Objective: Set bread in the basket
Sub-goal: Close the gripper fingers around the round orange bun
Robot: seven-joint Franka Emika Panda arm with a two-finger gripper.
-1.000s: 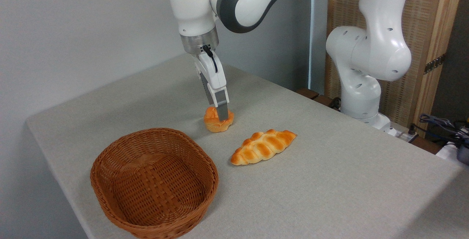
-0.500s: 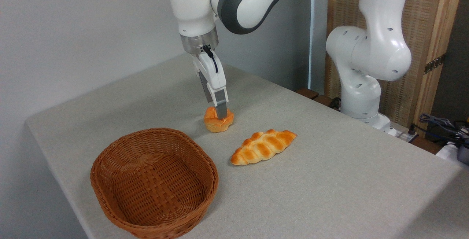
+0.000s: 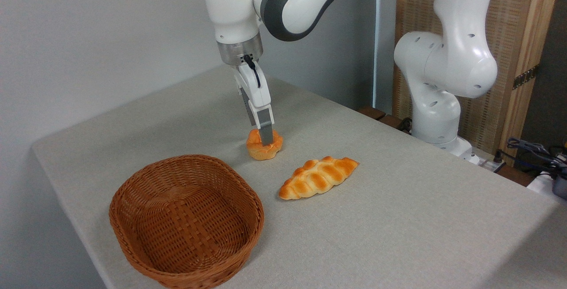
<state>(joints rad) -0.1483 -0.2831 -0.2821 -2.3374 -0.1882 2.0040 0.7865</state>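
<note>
Golden-orange knotted round bun (image 3: 264, 145) | your two-finger gripper (image 3: 265, 139) is lowered around it, jaws still open | empty brown oval wicker basket (image 3: 186, 220) waits just beside it

No readable text, labels or numbers anywhere — none on any object.

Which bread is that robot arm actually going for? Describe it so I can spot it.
Start at the big brown wicker basket at the table's near left, then look just behind it, under the arm's tool. The small round bun sits there; unlike the longer braided loaf to its right, it is lumpy and knotted.
</note>
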